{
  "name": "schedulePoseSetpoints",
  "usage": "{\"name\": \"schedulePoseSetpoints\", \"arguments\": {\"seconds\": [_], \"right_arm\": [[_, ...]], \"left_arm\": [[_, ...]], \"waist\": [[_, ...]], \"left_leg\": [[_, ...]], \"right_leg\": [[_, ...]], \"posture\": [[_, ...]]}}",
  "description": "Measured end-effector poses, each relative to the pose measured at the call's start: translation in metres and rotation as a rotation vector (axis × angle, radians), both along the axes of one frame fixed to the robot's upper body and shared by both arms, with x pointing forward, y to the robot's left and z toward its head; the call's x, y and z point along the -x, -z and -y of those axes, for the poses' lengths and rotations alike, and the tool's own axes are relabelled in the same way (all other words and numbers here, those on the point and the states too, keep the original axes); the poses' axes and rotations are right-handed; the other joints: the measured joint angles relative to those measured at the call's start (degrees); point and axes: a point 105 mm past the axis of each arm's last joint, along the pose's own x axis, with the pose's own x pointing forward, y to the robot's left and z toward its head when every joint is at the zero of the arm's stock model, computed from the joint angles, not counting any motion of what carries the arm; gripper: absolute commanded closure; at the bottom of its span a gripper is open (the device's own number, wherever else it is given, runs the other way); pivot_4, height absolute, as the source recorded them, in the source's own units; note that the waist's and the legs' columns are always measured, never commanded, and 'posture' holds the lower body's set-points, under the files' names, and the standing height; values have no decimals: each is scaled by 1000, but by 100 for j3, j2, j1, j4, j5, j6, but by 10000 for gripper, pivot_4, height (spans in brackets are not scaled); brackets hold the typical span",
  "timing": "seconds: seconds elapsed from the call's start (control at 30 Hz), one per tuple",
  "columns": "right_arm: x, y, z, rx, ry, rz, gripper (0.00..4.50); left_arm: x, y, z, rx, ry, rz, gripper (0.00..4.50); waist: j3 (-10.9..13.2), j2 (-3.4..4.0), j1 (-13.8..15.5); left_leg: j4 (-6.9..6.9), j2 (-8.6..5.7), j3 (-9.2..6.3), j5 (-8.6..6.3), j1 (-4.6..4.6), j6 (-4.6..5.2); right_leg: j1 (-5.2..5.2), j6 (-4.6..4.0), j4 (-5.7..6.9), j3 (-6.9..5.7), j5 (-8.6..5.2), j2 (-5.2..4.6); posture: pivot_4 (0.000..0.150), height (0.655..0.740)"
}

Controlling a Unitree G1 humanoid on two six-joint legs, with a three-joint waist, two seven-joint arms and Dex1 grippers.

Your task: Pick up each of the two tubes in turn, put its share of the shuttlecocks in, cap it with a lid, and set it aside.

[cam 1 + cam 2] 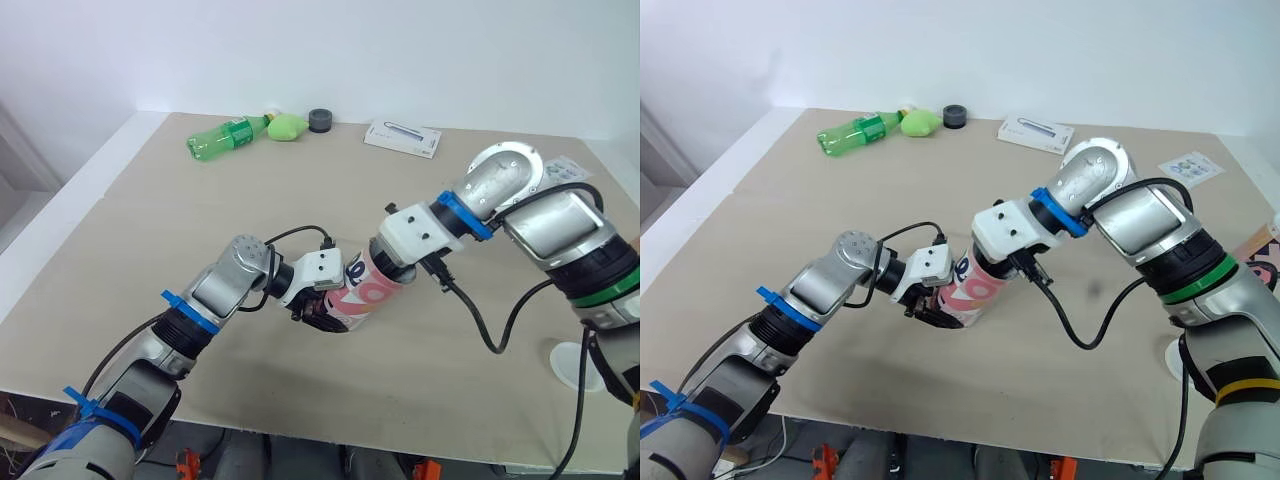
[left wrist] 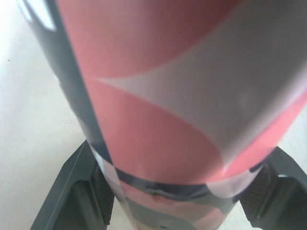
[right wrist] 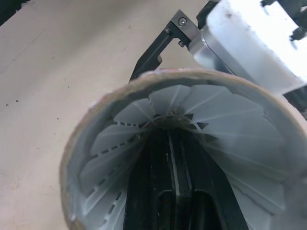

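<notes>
A pink and white tube (image 1: 364,291) lies tilted over the middle of the table. My left gripper (image 1: 322,312) is shut on its lower end, with black fingers (image 2: 79,189) pressed on either side of it. In the right wrist view the tube's open rim (image 3: 120,93) faces the camera, with the white feathers of a shuttlecock (image 3: 120,143) fanned out inside. My right gripper (image 3: 175,143) reaches into that mouth, fingers close together in the middle of the feather ring.
At the table's far edge lie a green bottle (image 1: 225,137), a green lump (image 1: 288,127), a dark round cap (image 1: 320,120) and a flat white box (image 1: 402,138). A white lid (image 1: 575,365) sits near the front right, and a printed card (image 1: 1191,168) lies at the far right.
</notes>
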Motion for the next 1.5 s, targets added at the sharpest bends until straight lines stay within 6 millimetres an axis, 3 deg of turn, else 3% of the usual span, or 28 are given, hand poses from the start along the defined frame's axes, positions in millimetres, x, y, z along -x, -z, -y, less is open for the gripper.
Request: {"name": "schedulePoseSetpoints", "arguments": {"seconds": [0.27,0.37,0.47,0.67,0.87,1.03,1.2,1.37,1.5], "right_arm": [[7,-36,11,-143,82,-43,44830],[11,-40,15,-157,99,-43,44830],[13,-41,31,-174,162,-46,44830],[28,-67,68,-355,353,-54,44830],[35,-34,120,-420,675,-101,44830],[49,-15,147,-372,826,-105,44830],[62,-6,173,-280,933,-82,44830],[70,19,203,-114,1015,-72,28078],[75,28,220,-28,1044,-69,9525]], "left_arm": [[0,1,0,1,5,2,16994],[-1,1,1,3,6,-3,16994],[-1,1,3,8,9,0,16994],[-2,3,6,42,18,57,16994],[14,4,17,215,76,3,16994],[21,0,25,326,104,-31,16994],[20,15,29,343,100,-36,16994],[14,32,27,322,90,36,16994],[13,34,30,335,91,61,16994]], "waist": [[0,-1,5],[1,-2,12],[2,-3,26],[2,-5,30],[0,-3,30],[-4,6,17],[-4,5,3],[-5,3,7],[-5,0,5]], "left_leg": [[-4,0,-4,0,0,0],[-2,-2,-3,-1,0,-1],[0,-5,-1,-1,-3,-1],[-3,-5,-3,-2,-2,-2],[0,-6,0,-1,-2,-1],[3,-6,1,-1,3,-1],[9,-5,1,2,8,-1],[23,-7,5,6,16,-6],[37,-11,9,7,29,-7]], "right_leg": [[0,-3,1,-1,-5,1],[2,-2,0,0,-8,-1],[2,-17,0,1,-17,-5],[6,0,-2,0,-10,-8],[7,6,0,1,-7,-9],[7,27,1,6,-11,-5],[9,24,0,11,-18,0],[23,30,-5,17,-14,-4],[47,38,-10,21,-8,-10]], "posture": [[1500,7294],[1500,7294],[1500,7294],[1500,7294],[1500,7294],[1500,7294],[1500,7294],[1500,7294],[1500,7294]]}}
